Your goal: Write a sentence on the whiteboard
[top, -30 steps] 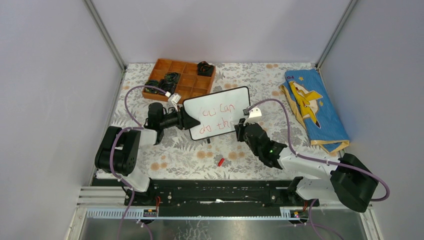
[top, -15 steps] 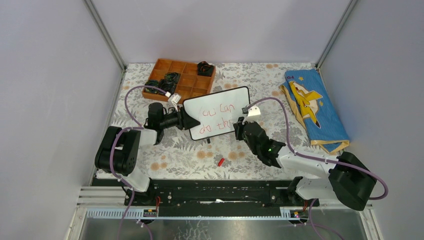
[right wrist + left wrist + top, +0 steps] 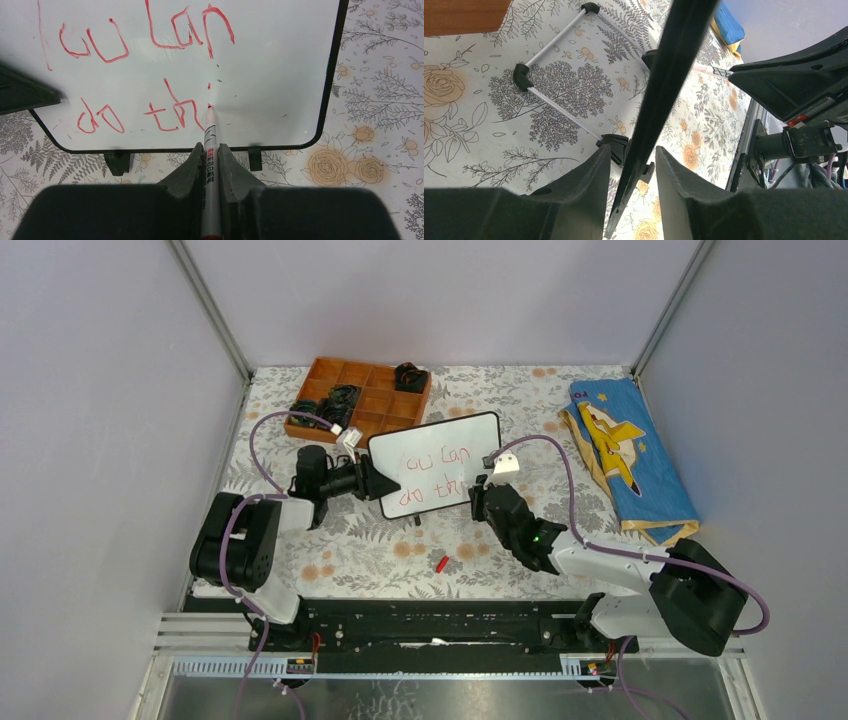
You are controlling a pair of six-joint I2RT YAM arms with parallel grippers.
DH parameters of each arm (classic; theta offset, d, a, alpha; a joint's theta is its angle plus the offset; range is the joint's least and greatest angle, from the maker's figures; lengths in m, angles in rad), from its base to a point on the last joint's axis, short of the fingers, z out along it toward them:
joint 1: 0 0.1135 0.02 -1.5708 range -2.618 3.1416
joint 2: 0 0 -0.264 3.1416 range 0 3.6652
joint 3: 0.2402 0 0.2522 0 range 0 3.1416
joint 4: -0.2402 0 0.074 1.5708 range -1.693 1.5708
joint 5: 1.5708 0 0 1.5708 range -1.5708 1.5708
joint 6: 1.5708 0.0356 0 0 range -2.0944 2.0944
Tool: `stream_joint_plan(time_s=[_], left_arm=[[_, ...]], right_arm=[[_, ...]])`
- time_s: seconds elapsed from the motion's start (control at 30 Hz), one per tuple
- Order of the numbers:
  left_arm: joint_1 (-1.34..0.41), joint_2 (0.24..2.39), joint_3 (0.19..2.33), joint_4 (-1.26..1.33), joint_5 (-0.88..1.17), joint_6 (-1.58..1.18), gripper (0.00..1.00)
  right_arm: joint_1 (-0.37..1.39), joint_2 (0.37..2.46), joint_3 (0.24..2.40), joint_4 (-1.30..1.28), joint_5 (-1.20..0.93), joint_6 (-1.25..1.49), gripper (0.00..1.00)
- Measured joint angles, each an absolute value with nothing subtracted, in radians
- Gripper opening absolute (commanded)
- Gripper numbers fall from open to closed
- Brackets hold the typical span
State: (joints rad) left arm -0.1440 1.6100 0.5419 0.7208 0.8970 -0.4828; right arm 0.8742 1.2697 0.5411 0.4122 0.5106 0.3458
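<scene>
On floral cloth (image 3: pixel 380 552): glossy round-cornered whiteboard (image 3: pixel 437 466), black-framed.

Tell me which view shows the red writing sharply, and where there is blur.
Right wrist: the sentence is sharp, with no glare. Left wrist: the whiteboard edge is a blurred dark bar, too close to the lens. Top: the sentence is small and faint.

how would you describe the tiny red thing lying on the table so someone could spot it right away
Find the whiteboard standing mid-table. On the flowered table, between the board and the arm bases, lies a tiny red piece, perhaps a pen cap. It is the only loose red thing there; the other red is the writing on the board.
</scene>
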Motion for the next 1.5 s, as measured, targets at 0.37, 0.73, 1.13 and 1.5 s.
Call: stream_joint_plan(time_s=[0.37,0.73,1.13,1.5], left_arm=[[-0.144,1.61,0.542,0.718,0.897,-0.483,0.45],[-0.144,1.61,0.542,0.718,0.897,-0.483,0.45],[-0.147,1.61,0.542,0.717,0.896,-0.481,0.45],[-0.15,1.61,0.542,0.709,0.893,-0.479,0.44]], right_arm=[[0.874,1.27,0.541,0.408,0.51,0.347,0.0],[0.874,1.269,0.521,0.399,0.503,0.356,0.0],[0.874,1.225,0.511,0.379,0.491,0.365,0.0],[0.874,1.111,0.513,0.358,0.516,0.364,0.0]])
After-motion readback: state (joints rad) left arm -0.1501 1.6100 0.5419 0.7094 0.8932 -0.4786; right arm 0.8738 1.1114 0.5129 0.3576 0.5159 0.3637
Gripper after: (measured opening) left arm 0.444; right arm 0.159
